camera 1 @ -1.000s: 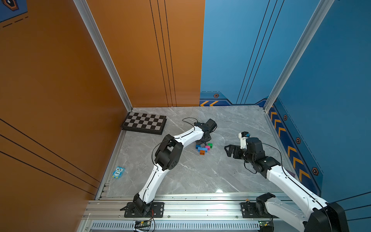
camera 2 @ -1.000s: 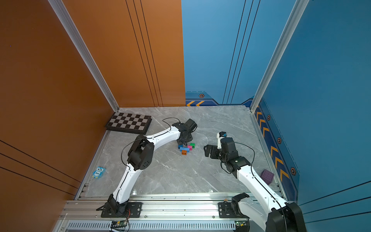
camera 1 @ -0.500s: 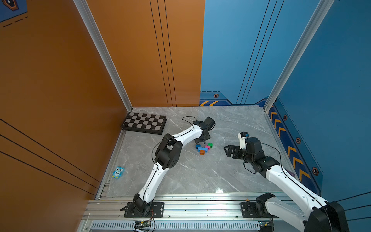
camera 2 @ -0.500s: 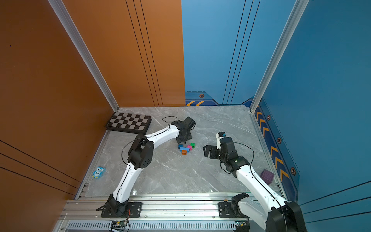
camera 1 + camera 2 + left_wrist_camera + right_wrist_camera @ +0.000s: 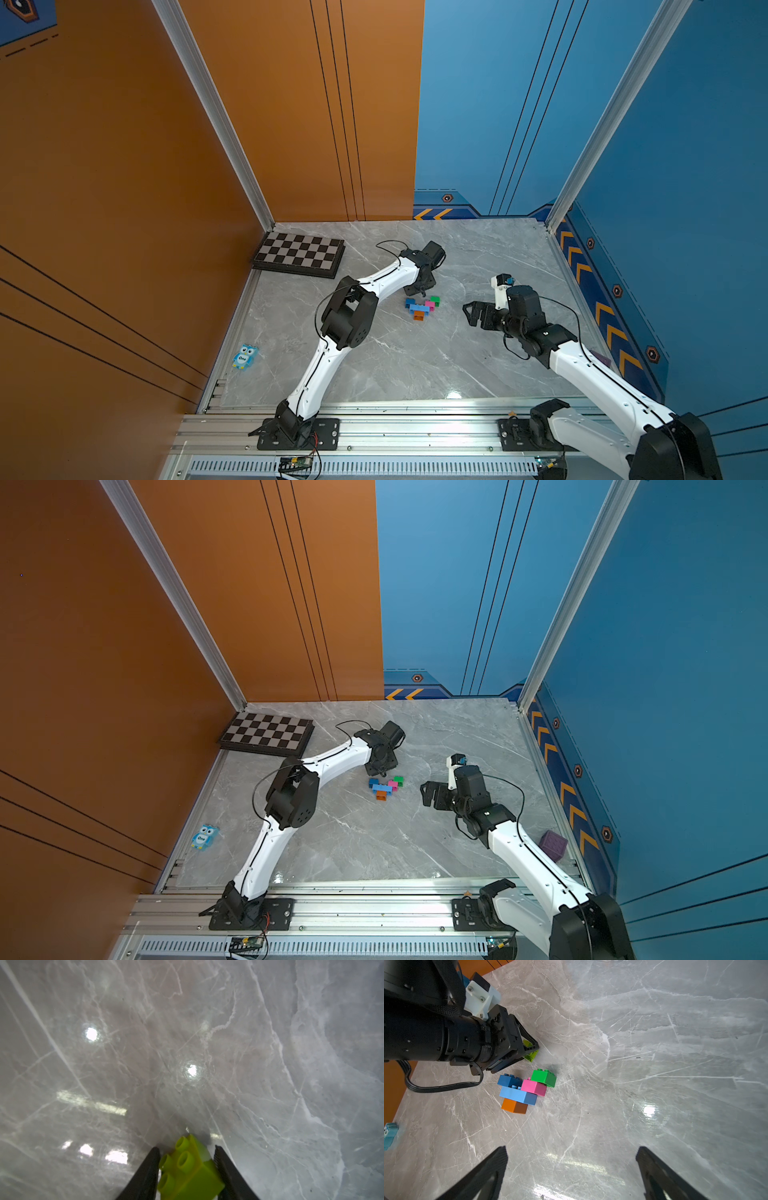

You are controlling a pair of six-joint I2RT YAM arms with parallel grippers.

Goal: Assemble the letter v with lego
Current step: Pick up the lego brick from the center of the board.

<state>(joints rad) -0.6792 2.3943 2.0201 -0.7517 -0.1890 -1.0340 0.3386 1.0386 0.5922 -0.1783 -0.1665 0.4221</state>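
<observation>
The letter v (image 5: 422,308) (image 5: 386,788) lies flat mid-table as a part-built figure: an orange brick (image 5: 514,1106), a light-blue one (image 5: 518,1095), a dark-blue one (image 5: 507,1080), a pink one (image 5: 533,1087) and a green one (image 5: 544,1077). My left gripper (image 5: 187,1149) (image 5: 422,289) (image 5: 532,1049) hangs just behind the figure, low over the table. It is closing on a lime green brick (image 5: 188,1172) (image 5: 530,1056), studs facing the camera. My right gripper (image 5: 572,1150) (image 5: 471,313) stands open and empty to the figure's right, apart from it.
A chessboard (image 5: 299,259) lies at the back left corner. A blue owl toy (image 5: 245,356) (image 5: 389,1134) sits near the left edge. A purple studded cube (image 5: 552,845) rests by the right wall behind my right arm.
My left wrist has drawn back slightly toward the rear wall, away from the brick figure. The right arm has stayed where it was.
</observation>
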